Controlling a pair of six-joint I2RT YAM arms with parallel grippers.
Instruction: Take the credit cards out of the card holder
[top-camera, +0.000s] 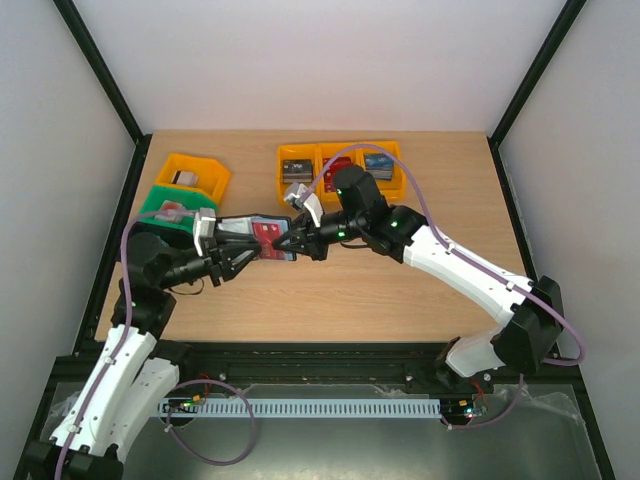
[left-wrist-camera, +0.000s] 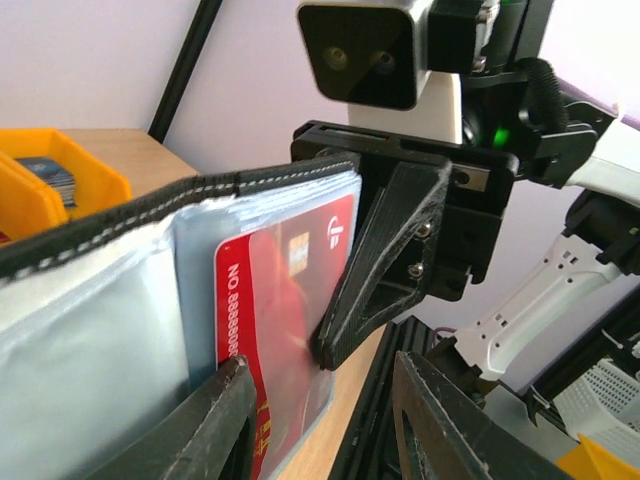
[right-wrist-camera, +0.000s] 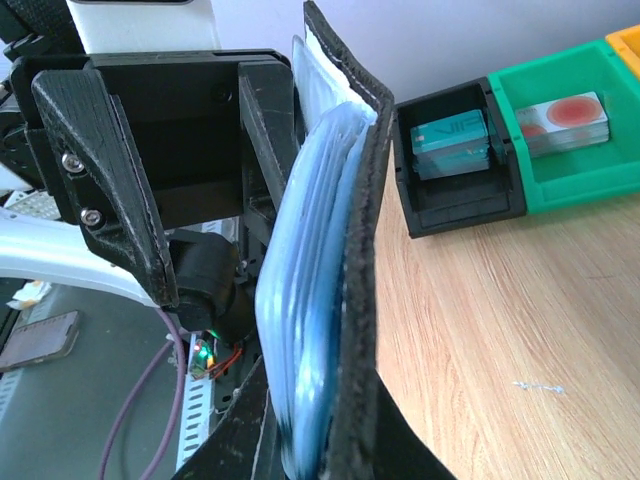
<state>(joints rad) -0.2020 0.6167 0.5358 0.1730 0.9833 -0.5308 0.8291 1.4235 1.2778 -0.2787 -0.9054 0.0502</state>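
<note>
At centre-left of the overhead view, the card holder (top-camera: 240, 228) hangs clear of the table (top-camera: 400, 290) between two robot arms, opened so its grey-blue pockets face the left arm's camera. The right gripper (top-camera: 299, 243) is clamped on the holder's free edge. One of its fingers presses flat on a red credit card (left-wrist-camera: 275, 320) sitting in its pocket, clamping card and holder together. The left gripper (left-wrist-camera: 320, 385) has its jaws parted, the holder's lower edge beside one finger; whether it bears any weight is hard to tell from these angles. Orange bins (top-camera: 340, 147) at upper centre, likely the cards' destination, hold small stacks. No card looks free of the holder yet.
</note>
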